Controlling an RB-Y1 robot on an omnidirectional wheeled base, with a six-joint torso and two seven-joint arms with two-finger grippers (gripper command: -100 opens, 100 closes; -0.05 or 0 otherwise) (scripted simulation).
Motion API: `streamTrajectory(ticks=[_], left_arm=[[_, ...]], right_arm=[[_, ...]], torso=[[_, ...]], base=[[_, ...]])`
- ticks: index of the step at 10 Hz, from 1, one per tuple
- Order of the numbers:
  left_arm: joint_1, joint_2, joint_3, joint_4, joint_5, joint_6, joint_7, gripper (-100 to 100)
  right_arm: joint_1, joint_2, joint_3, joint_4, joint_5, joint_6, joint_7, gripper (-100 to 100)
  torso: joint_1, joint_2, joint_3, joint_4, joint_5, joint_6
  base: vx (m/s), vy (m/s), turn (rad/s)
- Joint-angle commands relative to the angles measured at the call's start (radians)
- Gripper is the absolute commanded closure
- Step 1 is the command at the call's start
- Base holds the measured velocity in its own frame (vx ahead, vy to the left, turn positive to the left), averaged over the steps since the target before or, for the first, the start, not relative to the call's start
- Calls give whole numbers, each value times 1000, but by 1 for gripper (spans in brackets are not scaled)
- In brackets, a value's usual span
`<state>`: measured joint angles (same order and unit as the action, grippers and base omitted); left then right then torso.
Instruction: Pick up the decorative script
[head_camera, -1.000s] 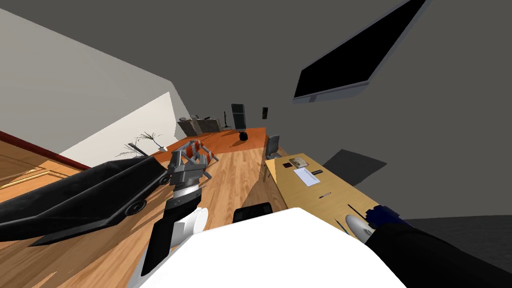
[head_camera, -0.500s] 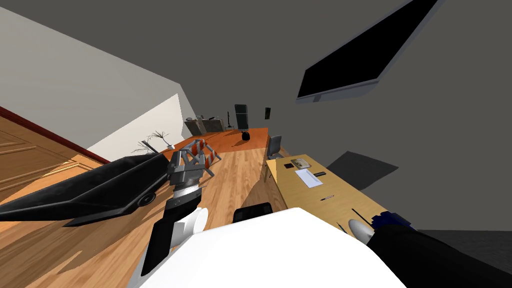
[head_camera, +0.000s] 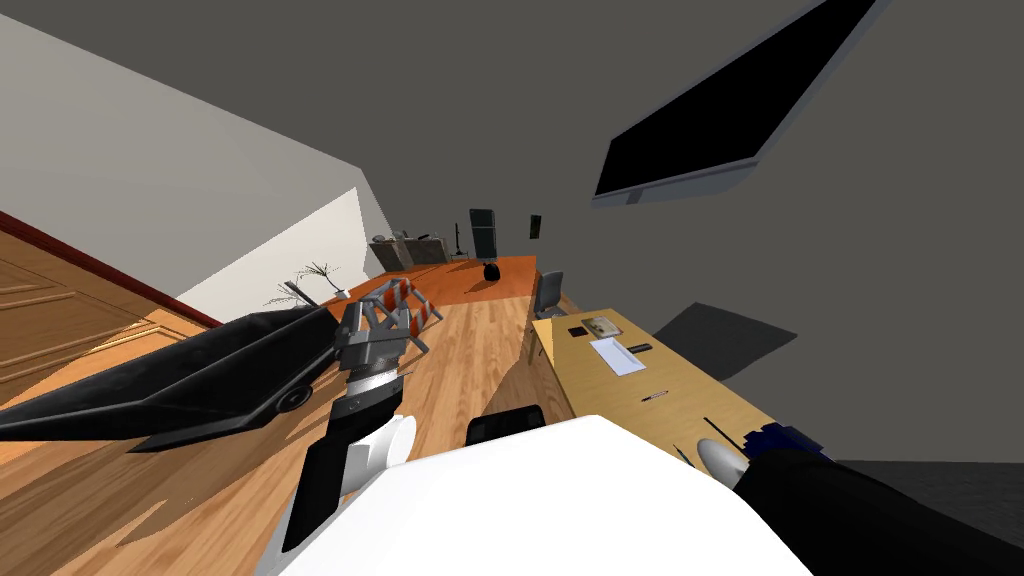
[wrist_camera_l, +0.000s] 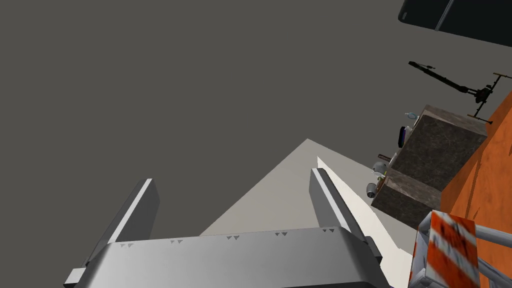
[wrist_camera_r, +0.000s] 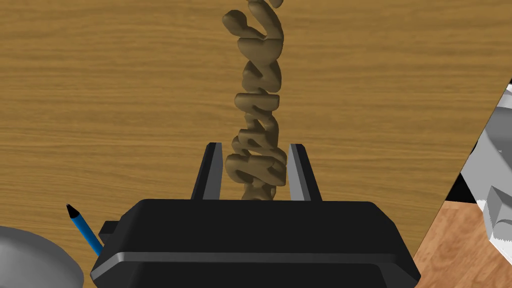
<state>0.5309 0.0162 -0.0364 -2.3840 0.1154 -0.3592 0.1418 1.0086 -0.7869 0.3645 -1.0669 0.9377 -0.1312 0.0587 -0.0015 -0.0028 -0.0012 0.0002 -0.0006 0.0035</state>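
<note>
Right wrist view looks down on a wooden desk top (wrist_camera_r: 100, 90), where the decorative script (wrist_camera_r: 257, 110), a brown piece of looping cursive lettering, runs lengthwise away from the right gripper (wrist_camera_r: 255, 146). Its near end sits between the two dark fingers (wrist_camera_r: 212, 170), which press against its sides, so the gripper is clamped on the script; whether the piece is clear of the wood or resting on it cannot be told. Near the gripper's body a blue pencil (wrist_camera_r: 84, 231) with a black tip lies on the desk, just beside a grey rounded object (wrist_camera_r: 30, 262). In the head view the long desk (head_camera: 700, 395) stands on the right of the scene beside the dark wall, with a white sheet of paper (head_camera: 612, 353) further along it, and the right arm (head_camera: 860, 510) reaches to its near end. The left gripper (head_camera: 372, 318) is held up over the wooden floor on the left, close to an orange-and-white striped barrier (head_camera: 405, 300); in the left wrist view its light grey fingers (wrist_camera_l: 137, 207) stand well apart with nothing between them
</note>
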Motion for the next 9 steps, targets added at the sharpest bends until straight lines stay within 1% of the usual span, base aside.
streamTrajectory(ticks=[1, 2, 3, 4, 5, 6, 7, 8, 9], left_arm=[[0, 0, 0, 0, 0, 0, 0, 0], [0, 0, 0, 0, 0, 0, 0, 0], [0, 0, 0, 0, 0, 0, 0, 0], [0, 0, 0, 0, 0, 0, 0, 0], [0, 0, 0, 0, 0, 0, 0, 0], [0, 0, 0, 0, 0, 0, 0, 0], [0, 0, 0, 0, 0, 0, 0, 0], [0, 0, 0, 0, 0, 0, 0, 0], [0, 0, 0, 0, 0, 0, 0, 0]], right_arm=[[-50, -27, 28, 40, -17, -35, 21, 100], [-83, -55, 58, 75, -35, -68, 49, 100], [-113, -55, 58, 92, -35, -75, 49, 100], [-141, -83, 88, 118, -52, -105, 76, 100], [-172, -83, 88, 144, -52, -115, 76, 100], [-200, -112, 118, 177, -70, -152, 104, 100], [-231, -112, 118, 196, -70, -156, 104, 100], [-241, -112, 118, 196, -70, -156, 104, 100], [-277, -140, 148, 238, -88, -196, 131, 100]], torso=[[0, 0, 0, 0, 0, 0], [0, 0, 0, 0, -4, 4], [1, 0, 0, 0, -6, 6], [-1, 1, 1, 1, -7, 5], [-1, 2, 1, 0, -9, 7], [-2, 3, 2, 1, -10, 6], [-2, 4, 2, 1, -10, 7], [-3, 4, 3, 2, -11, 5], [-5, 5, 4, 3, -12, 4]], base=[[38, 38, -329], [77, 69, -403], [60, 52, -262], [66, 51, -315], [42, 49, -181], [51, 58, -331], [37, 54, -150], [8, 18, 23], [34, 19, -217]])
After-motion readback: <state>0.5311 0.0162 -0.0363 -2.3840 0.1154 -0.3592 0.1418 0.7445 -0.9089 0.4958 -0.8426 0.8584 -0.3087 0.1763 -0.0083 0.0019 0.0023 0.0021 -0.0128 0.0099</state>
